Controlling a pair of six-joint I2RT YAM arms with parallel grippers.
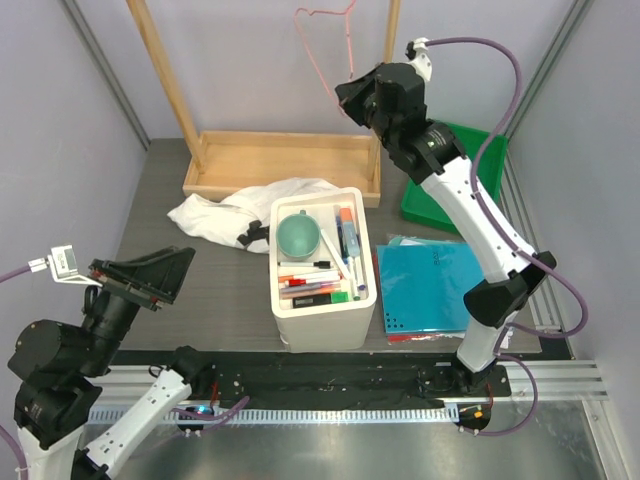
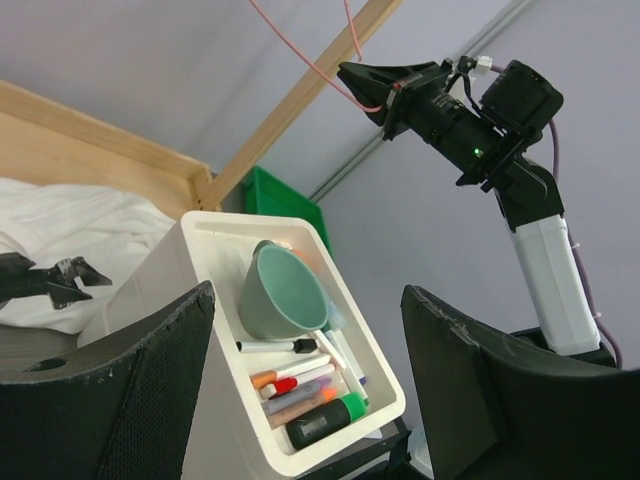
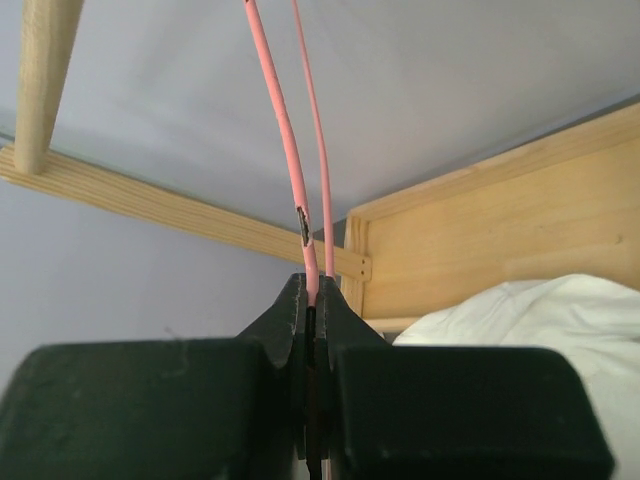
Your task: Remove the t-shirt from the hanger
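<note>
Right gripper [image 3: 312, 305] pinched tight on hanger [image 3: 286, 140] wire, upper centre; t-shirt [image 1: 225, 212] heaped below-left, off it. Left gripper [image 1: 160, 278] nearer the shirt; agape, empty.

The hanger [image 3: 297, 190] is cut off by the top edge.

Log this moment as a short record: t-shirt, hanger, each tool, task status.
t-shirt: off the hanger, crumpled on the table left of the white bin
hanger: bare, up by the wooden rack
right tool: shut on the hanger's wire
left tool: open, holding nothing
task status: t-shirt removed
</note>
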